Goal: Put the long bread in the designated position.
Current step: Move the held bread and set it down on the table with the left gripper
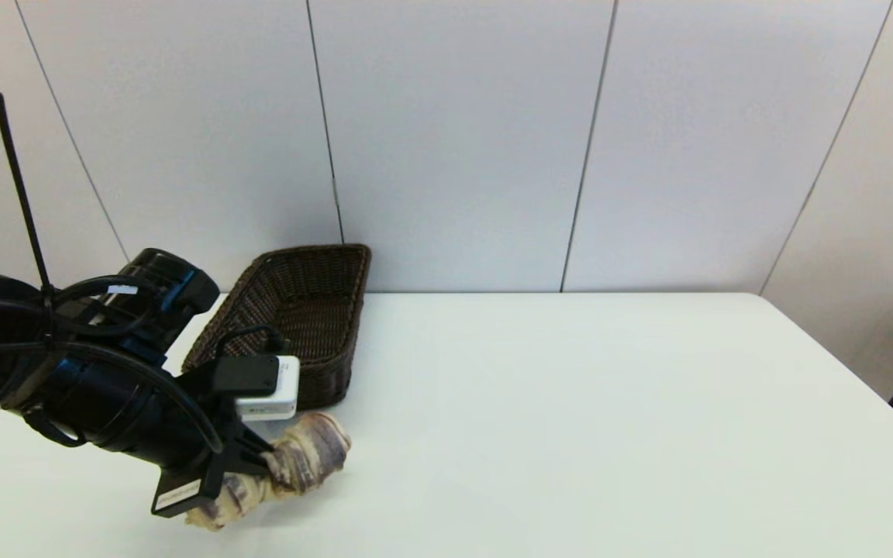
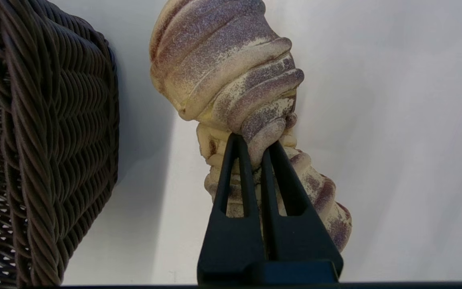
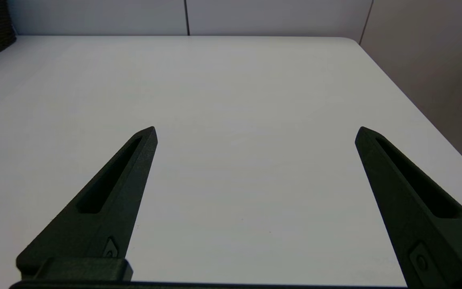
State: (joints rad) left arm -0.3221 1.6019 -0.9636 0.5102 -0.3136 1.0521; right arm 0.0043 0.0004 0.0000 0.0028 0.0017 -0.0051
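Pale wall panels with thin dark seams stand behind one white surface [image 1: 570, 403], smooth and matte, with a rounded far corner. On it I count one basket [image 1: 303, 310] and one long bread [image 1: 303, 457]. That basket is dark brown wicker, tightly woven, oblong with sloping sides, and it sits at the far left of the surface near the wall. Just in front of its near end lies the long bread, an elongated ridged loaf in bulging segments, tan-yellow with dusty purple-brown stripes, angled across the near left part of the surface and close beside the basket's outer wall without touching it. Reaching in from the left, the left pincer [image 2: 255, 146] has its two slim black tapered fingers [image 2: 231, 176] pressed close together, pinching a ridge around the loaf's middle. Over the bare right part of the surface, the right pincer [image 3: 255, 134] has its two pointed, slotted fingers spread wide with nothing between them.
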